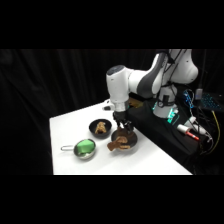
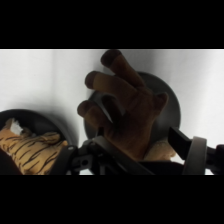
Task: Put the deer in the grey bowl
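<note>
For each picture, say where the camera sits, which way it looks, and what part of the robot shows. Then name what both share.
Side view: stands beside the table, looking across and down; shows the white arm, its base at upper right, and the gripper over the grey bowl.
Wrist view: rides on the arm's wrist, looking down past the gripper linkage at the bottom edge.
Shared: the deer in the grey bowl, and the black bowl.

- No readable text, label, brand, number or sign from either of my views.
- Side view: nothing legible on my arm or on the gear beside the table.
- Wrist view: no lettering on what lies below me.
</note>
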